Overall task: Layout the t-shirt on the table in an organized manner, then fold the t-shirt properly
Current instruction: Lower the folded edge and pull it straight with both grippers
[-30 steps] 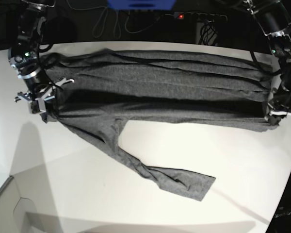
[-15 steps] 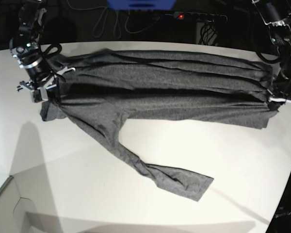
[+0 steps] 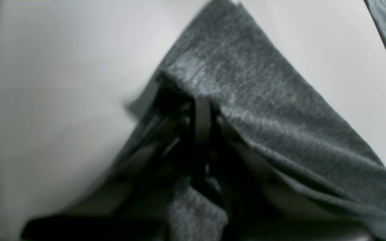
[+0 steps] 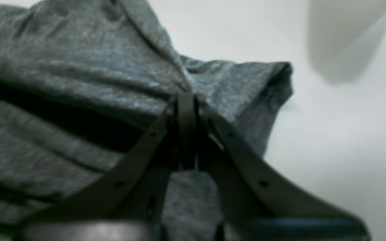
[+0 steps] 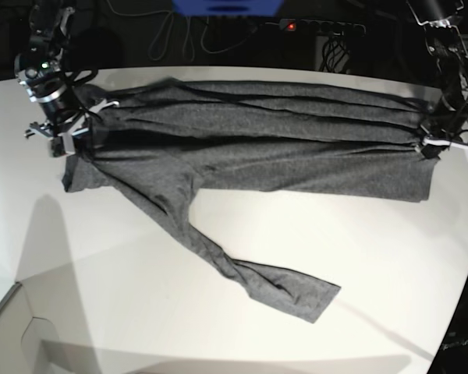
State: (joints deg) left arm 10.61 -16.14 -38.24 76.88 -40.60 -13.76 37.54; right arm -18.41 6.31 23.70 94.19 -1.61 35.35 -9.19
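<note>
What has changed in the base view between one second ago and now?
Both hands, the right hand and the left hand, moved toward the far edge of the table, pulling the t-shirt with them. The dark gap between its folds narrowed. The long sleeve's cuff shifted a little to the left in the view. Unchanged: both hands stay shut on the t-shirt, which remains stretched between them.

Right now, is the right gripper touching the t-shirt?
Touching. The right wrist view shows the right gripper with jaws shut on a bunched fold of the t-shirt, the grey cloth pinched at the fingertips.
</note>
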